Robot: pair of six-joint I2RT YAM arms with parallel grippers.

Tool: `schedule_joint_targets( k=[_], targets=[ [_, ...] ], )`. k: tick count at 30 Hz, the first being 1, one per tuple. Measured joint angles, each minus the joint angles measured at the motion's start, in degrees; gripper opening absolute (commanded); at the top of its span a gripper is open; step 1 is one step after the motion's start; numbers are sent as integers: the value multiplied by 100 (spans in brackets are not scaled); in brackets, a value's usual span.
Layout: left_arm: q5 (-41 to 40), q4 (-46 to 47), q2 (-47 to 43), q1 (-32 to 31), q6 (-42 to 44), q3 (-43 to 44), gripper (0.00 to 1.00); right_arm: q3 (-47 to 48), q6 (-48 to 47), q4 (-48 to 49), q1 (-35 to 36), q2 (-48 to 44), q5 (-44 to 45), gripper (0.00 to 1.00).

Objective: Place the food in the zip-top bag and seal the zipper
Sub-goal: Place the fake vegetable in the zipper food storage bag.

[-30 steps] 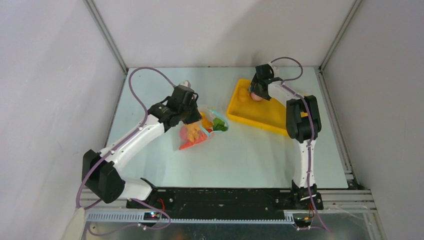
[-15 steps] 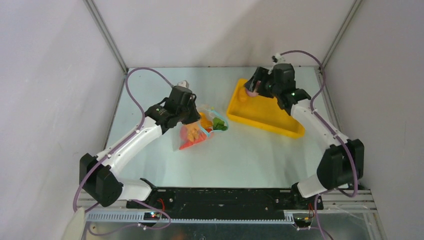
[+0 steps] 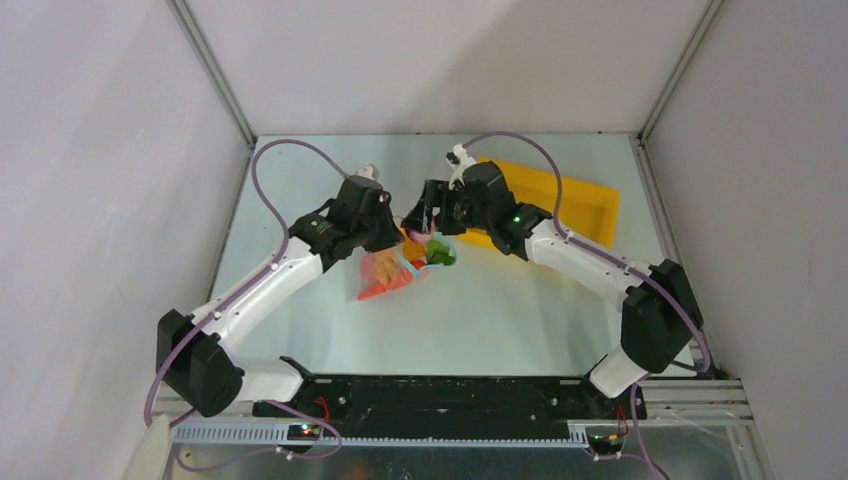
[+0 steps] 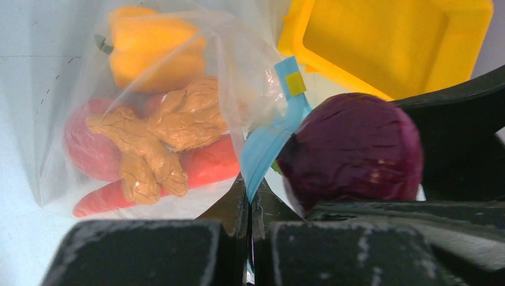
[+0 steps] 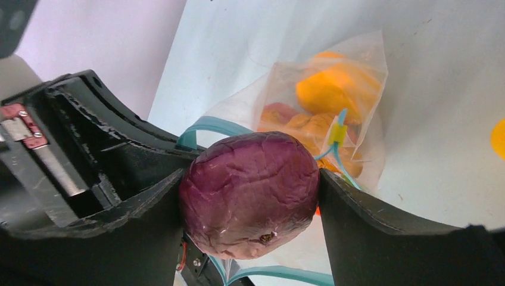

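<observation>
A robotics lab test cell: plain grey panels (image 3: 110,180) held in aluminium framing (image 3: 213,72) wall in a pale metal bench (image 3: 520,320).

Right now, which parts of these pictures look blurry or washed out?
Left wrist view: the dark jaws at the bottom edge are out of focus, the zip-top bag sharper. Right wrist view: the purple onion is crisp, the table behind washed pale. Top view: even light, faint shadows.

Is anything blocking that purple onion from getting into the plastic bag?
Nothing visible does. The right gripper holds the onion right at the mouth of the zip-top bag, beside the teal zipper. The left gripper pinches one lip of that zipper. How wide the mouth gapes is hard to tell.
</observation>
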Motion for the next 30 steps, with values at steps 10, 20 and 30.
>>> schedule_joint_targets(
  k=[10, 20, 30],
  targets=[
    [11, -59, -85, 7, -33, 0, 0, -7, 170, -468, 544, 0, 981, 68],
    [133, -131, -127, 0, -37, -85, 0, -76, 223, -824, 949, -223, 1788, 70],
    [293, -4, -452, 28, -35, -407, 1, -103, 581, -782, 951, -57, 1700, 96]
  ],
)
